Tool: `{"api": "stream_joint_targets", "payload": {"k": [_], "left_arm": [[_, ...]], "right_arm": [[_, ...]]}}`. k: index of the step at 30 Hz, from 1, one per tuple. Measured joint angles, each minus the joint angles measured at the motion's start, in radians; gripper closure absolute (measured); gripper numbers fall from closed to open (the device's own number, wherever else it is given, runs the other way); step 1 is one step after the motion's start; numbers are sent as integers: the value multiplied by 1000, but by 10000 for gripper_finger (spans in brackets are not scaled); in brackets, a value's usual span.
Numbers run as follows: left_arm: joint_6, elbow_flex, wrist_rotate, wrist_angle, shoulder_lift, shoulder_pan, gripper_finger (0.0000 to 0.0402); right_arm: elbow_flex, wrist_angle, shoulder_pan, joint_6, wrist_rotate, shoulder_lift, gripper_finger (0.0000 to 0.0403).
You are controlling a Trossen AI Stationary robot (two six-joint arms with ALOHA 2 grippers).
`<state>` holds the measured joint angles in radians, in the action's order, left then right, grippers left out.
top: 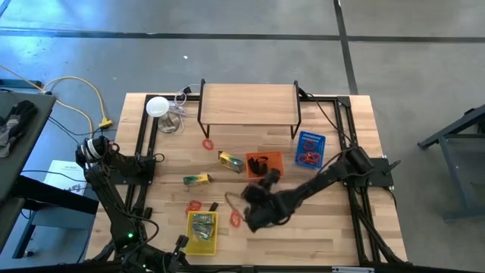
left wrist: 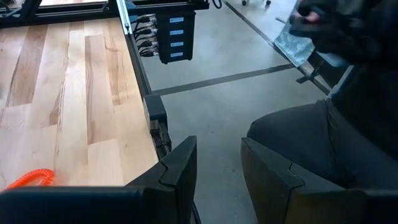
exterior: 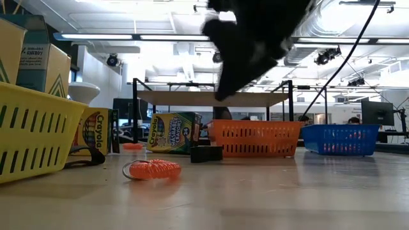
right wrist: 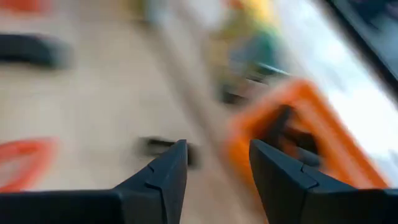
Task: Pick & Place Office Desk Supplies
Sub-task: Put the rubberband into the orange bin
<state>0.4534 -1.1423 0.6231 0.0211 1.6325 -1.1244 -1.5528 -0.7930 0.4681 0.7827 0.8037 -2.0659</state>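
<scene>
Red ring-shaped bands lie on the table (top: 208, 143), (top: 195, 205), (top: 235, 218); one shows as a coil in the low view (exterior: 153, 169). Two yellow-green packs (top: 231, 161), (top: 197, 180) lie mid-table. A black clip (exterior: 206, 153) rests on the table beside the orange basket (top: 264, 163). My right gripper (top: 256, 199) hangs open above the table near that basket, and its wrist view (right wrist: 214, 168) shows the clip (right wrist: 165, 149) just ahead of the fingers. My left gripper (left wrist: 217, 168) is open and empty at the table's near edge (top: 178, 262).
A yellow basket (top: 201, 231) holding packs stands at the near side and a blue basket (top: 309, 149) with red bands at the right. A wooden shelf (top: 248, 104) stands at the far side, with a white disc (top: 157, 106) to its left. A seated person's dark-clothed leg (left wrist: 323, 137) is beyond the near edge.
</scene>
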Motion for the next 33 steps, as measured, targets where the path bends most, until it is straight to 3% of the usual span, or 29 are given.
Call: {"api": "stream_joint_targets", "payload": {"k": [4,8,16,23,33], "left_arm": [[13,0,0,0,0,0,281],[19,0,-1,0,0,0,281],[19,0,-2,0,0,0,281],[19,0,-3,-6,0,4,281],[19,0,-3,-19,0,2,281]], "right_arm": [[0,181,28,-234,-93,0,242],[0,244,36,-337,-173,0,242],[-2,319,-38,-267,-358,-29,242],[-1,312,-97,-229,-436,-50,242],[-2,314,-100,-292,-416,-83,242]]}}
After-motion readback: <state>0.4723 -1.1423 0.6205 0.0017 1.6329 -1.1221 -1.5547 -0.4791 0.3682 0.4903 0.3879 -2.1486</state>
